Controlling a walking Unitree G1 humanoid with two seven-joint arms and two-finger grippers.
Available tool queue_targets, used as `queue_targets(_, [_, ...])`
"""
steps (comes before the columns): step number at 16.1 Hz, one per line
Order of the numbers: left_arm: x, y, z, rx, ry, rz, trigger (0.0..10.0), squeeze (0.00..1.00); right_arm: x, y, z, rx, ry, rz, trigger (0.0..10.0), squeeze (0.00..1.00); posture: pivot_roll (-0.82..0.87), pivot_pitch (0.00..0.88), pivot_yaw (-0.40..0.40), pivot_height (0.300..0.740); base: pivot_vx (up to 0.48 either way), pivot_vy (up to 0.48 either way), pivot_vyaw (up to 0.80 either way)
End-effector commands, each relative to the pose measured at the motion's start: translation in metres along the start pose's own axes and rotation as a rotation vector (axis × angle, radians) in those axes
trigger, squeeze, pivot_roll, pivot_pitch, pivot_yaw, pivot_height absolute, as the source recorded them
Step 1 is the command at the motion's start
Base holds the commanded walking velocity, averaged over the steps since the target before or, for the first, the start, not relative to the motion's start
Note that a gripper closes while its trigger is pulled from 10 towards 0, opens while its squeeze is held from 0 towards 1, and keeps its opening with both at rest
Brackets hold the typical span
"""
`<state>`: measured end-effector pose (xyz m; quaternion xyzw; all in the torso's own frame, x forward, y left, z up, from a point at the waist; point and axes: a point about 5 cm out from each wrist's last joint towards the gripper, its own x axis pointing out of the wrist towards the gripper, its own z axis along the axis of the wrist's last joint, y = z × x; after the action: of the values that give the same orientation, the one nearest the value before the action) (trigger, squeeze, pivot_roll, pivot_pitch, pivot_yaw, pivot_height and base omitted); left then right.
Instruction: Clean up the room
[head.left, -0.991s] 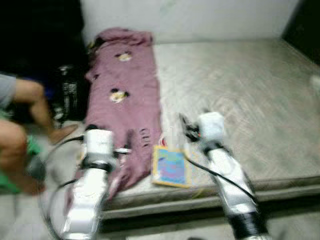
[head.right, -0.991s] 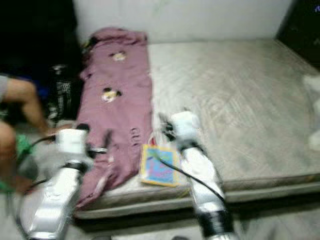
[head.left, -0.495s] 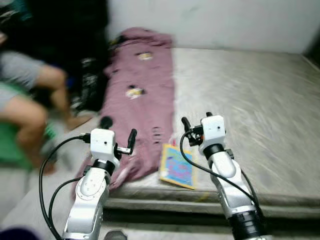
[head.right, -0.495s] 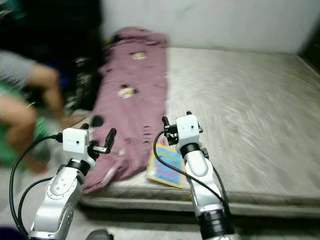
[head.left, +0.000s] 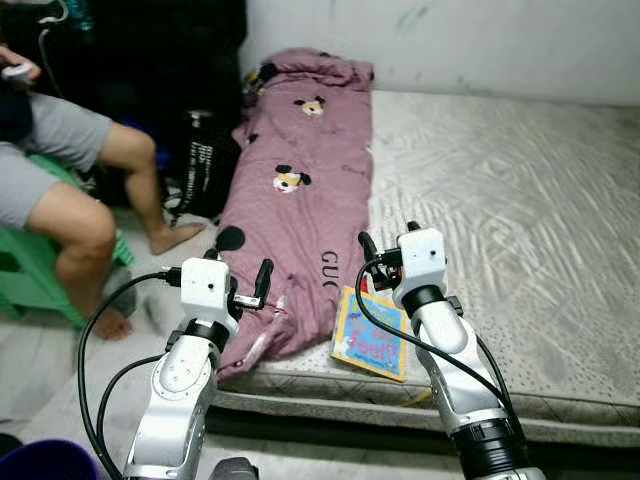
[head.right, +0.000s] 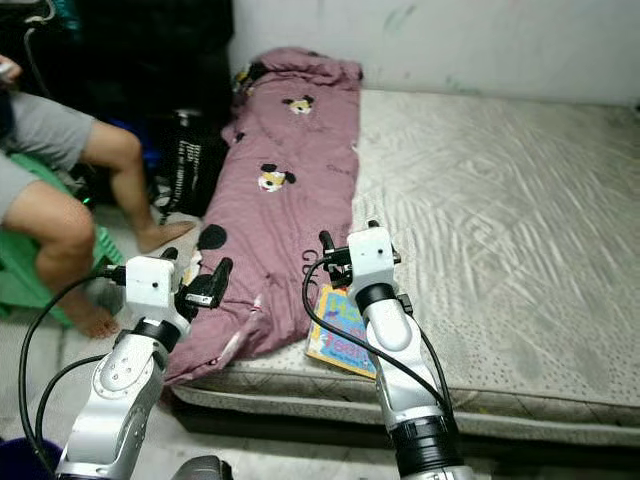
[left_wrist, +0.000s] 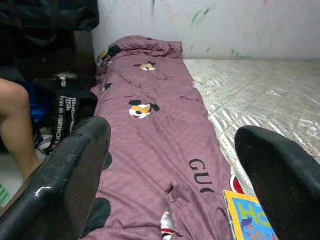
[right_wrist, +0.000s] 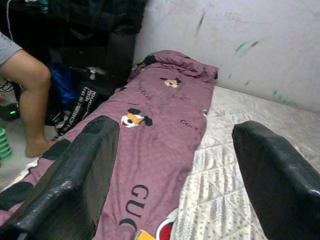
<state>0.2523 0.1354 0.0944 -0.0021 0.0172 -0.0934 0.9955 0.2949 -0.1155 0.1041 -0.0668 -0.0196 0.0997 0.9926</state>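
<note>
A mauve blanket (head.left: 300, 190) with cartoon mouse prints lies in a long strip down the left side of a bare grey mattress (head.left: 520, 200). Its near end hangs over the mattress's front corner. A colourful children's book (head.left: 370, 335) lies flat at the front edge, just right of the blanket. My left gripper (head.left: 240, 272) is open above the blanket's near end. My right gripper (head.left: 388, 238) is open above the book's far edge. Both wrist views look along the blanket (left_wrist: 150, 145) between spread fingers (right_wrist: 75, 175).
A person (head.left: 60, 190) sits on a green stool (head.left: 30, 280) at the left, bare feet on the floor beside the bed. A black bag (head.left: 205, 165) leans between the person and the mattress. A purple bin (head.left: 40, 465) shows at the bottom left. A white wall backs the bed.
The camera has swung to the left and the blur has cleared, so the person and bag show more fully. Both arms keep the same raised pose, with fingers open.
</note>
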Motion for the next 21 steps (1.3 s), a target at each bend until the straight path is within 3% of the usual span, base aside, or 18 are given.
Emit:
queue_targets(1, [0.0011,-0.0005,0.0001,0.004,-0.002,-0.005,10.0,0.00,0.0019,-0.0023,0.0013,-0.001,-0.007,-0.010,10.0,0.00,0.08,0.000,-0.030,0.740,0.000,0.000,0.00])
queue_targets(7, [0.0016,-0.0011,0.0008,0.004,-0.009,-0.002,10.0,0.00,0.0028,-0.0022,0.0008,-0.009,-0.006,-0.002,10.0,0.00,0.08,0.000,-0.037,0.740,0.000,-0.105,0.00])
queue_targets(21, [0.0015,-0.0007,0.0005,-0.001,-0.006,0.000,10.0,0.00,0.0028,-0.0021,0.0012,-0.011,-0.006,-0.001,10.0,0.00,0.08,0.000,-0.033,0.740,0.000,-0.299,0.00])
